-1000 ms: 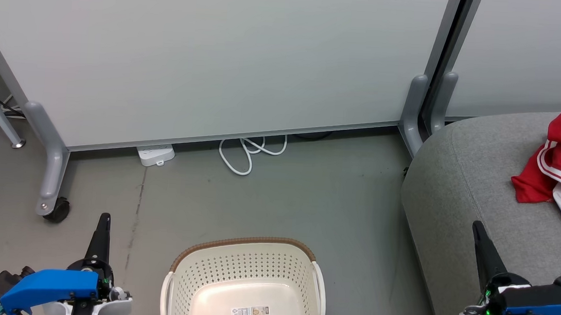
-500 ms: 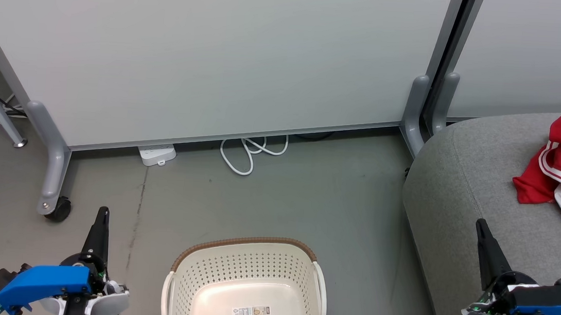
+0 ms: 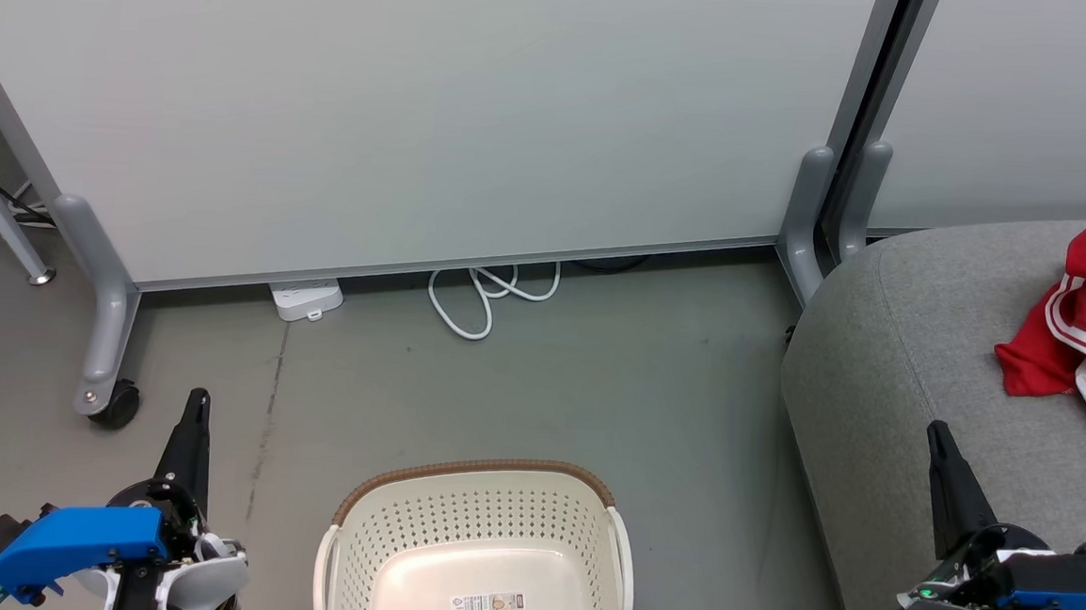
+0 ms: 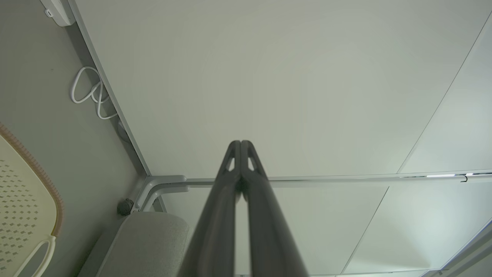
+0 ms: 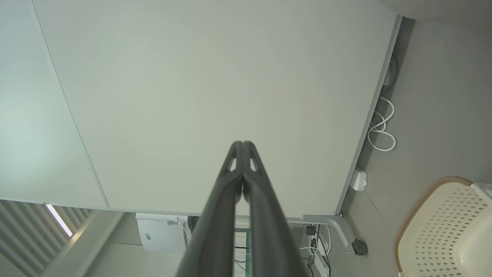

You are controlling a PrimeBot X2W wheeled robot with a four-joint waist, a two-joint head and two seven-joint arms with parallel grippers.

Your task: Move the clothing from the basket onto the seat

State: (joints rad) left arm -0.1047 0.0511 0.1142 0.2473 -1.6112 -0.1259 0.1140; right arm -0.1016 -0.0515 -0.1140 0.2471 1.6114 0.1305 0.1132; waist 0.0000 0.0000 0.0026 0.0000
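Observation:
The cream basket (image 3: 477, 537) with its brown rim stands on the floor at bottom centre, holding no cloth, a label sticker on its floor. Red clothing (image 3: 1084, 329) with white stripes lies on the grey seat (image 3: 898, 364) at the right edge. My left gripper (image 3: 199, 399) is shut, left of the basket above the floor. Over the seat's front part my right gripper (image 3: 937, 429) is shut too, below and left of the clothing. In the wrist views the left gripper (image 4: 240, 143) and the right gripper (image 5: 242, 143) show their fingers pressed together, with nothing held.
A pale partition panel (image 3: 423, 109) on grey legs with a castor (image 3: 112, 406) closes the back. A white power strip (image 3: 306, 298) and a coiled white cable (image 3: 487, 294) lie at its foot. Bare grey floor (image 3: 538, 390) lies between the basket and the panel.
The head camera has shifted slightly. The left gripper has lifted a little in the picture; the right gripper stays over the seat. Both stay shut.

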